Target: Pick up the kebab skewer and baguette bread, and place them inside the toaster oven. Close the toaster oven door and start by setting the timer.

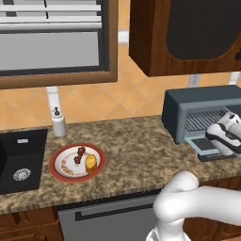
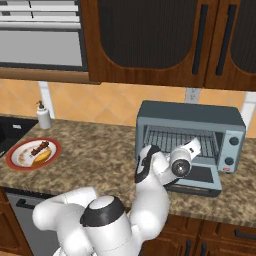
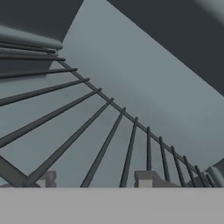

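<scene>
my hand [image 2: 196,145] sits in the oven [image 2: 190,145] mouth, holding nothing i can see; its width i cannot tell. skewer [image 1: 79,155] and bread [image 1: 91,162] lie on the plate [image 1: 59,173], well left of the oven.

One toaster oven [image 2: 190,142] stands at the right of the right base view, with one toaster oven door [image 2: 197,178] hanging open and two round knobs [image 2: 232,151] on its panel. One red-rimmed plate [image 1: 59,173] lies at the lower left of the left base view, carrying one kebab skewer [image 1: 79,155] and one baguette bread [image 1: 91,162]. One soap bottle [image 1: 58,121] stands behind it, and one black sink [image 1: 21,162] sits at the left edge.
</scene>
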